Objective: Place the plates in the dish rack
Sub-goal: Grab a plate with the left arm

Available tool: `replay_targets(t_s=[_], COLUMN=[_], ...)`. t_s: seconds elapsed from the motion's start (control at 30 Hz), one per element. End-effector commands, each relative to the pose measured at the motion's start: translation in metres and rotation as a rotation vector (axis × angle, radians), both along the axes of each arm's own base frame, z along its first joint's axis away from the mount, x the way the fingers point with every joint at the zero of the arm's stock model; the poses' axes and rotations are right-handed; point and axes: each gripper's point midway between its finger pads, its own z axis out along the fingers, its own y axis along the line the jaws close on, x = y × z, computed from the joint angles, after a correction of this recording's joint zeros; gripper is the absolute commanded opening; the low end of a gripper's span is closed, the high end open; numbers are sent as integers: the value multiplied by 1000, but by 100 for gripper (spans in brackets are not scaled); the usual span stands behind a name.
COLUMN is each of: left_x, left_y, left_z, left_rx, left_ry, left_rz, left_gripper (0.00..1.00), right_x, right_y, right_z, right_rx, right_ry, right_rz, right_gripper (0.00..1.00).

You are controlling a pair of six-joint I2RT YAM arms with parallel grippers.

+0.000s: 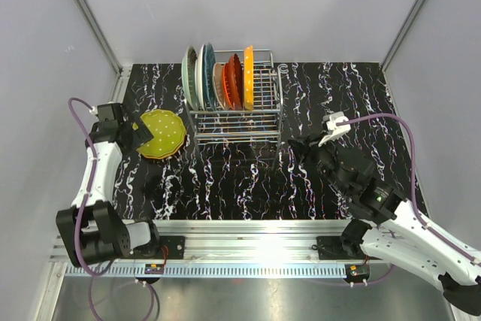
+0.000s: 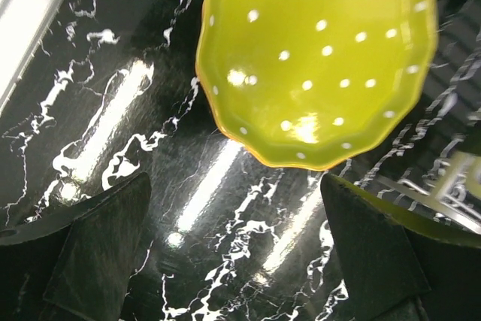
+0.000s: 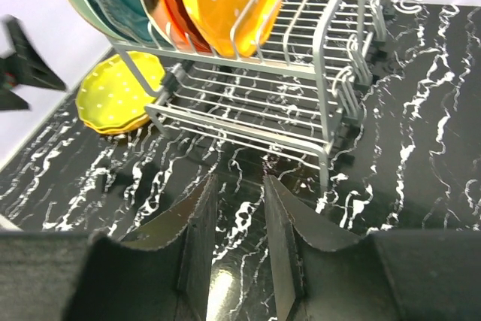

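**Black marbled table, one dotted plate lying flat beside the rack**

Black, white-veined table point(image 1: 225, 186) between pale grey walls. Toward the back, near the middle: chrome wire dish rack point(image 1: 259, 114). On edge in its left two-thirds, packed close: plates point(image 1: 218, 77) in mint green, teal, cream, red-orange and orange. Just left of the rack, flat on the table and apart from the wire: yellow-green plate point(image 1: 171, 129) with white dots and an orange-edged wavy rim.

At that plate's left edge: left gripper point(image 1: 145, 134), jaws spread wide, holding nothing. From the left wrist view, both fingers point(image 2: 105, 238) short of the rim, bare table between them, no contact visible.

In front of the rack's right end: right gripper point(image 1: 297, 148), well above the table. Jaws drawn close with a narrow gap, gripping nothing, pointed at the rack's near rail.
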Motion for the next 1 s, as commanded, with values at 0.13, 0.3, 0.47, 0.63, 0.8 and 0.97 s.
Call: replay_targets(t_s=[0.13, 0.3, 0.47, 0.63, 0.8, 0.97], left_x=[15, 23, 38, 41, 44, 47], left_y=[10, 14, 12, 16, 20, 28], left_z=[-14, -20, -26, -40, -53, -60], left_rx=[15, 7, -30, -23, -40, -48], left_ry=[77, 93, 101, 134, 163, 190], left_rz=[26, 55, 64, 72, 77, 95], left_gripper=[91, 80, 66, 62, 58, 48], right_x=[-8, -12, -15, -16, -15, -13], right_y=[7, 6, 4, 2, 3, 7], right_z=[21, 28, 31, 33, 31, 27], right_rx=[90, 117, 127, 137, 134, 119], right_ry=[-48, -65, -75, -82, -79, -67], right_rz=[55, 69, 74, 69, 69, 75], right_gripper=[37, 37, 36, 36, 35, 35])
